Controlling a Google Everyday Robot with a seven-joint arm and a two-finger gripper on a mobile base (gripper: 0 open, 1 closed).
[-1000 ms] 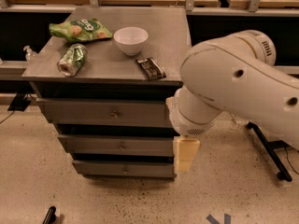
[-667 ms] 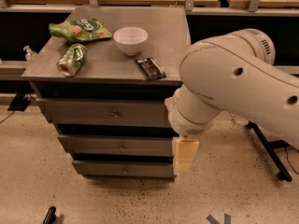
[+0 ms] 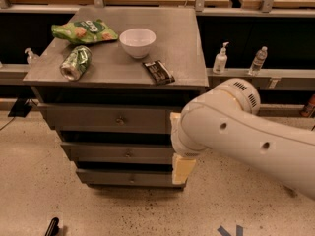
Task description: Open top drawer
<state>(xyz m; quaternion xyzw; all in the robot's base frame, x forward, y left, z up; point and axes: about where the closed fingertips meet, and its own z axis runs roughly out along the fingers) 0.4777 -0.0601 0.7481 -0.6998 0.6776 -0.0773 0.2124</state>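
Cabinet top, left to right: green can (image 3: 75, 63) on its side, green snack bag (image 3: 83, 32) behind it, white bowl (image 3: 138, 42), dark wrapped bar (image 3: 158, 73) near the right front edge. None of these has shifted over the last second. Below the slab, the top drawer (image 3: 98, 119) sits flush and looks fully shut, with its knob (image 3: 119, 119) at centre untouched. Change noted: the arm (image 3: 246, 141) has dropped and swung left, which uncovers the pump bottle (image 3: 220, 59) and water bottle (image 3: 258, 60) on the far shelf. The gripper (image 3: 182, 170) now hangs at the right end of the drawer stack, down by the two lower drawers; it is spread wide. Reading: this is still the approach. The gripper is below and right of the knob and must rise and go further left to reach it.
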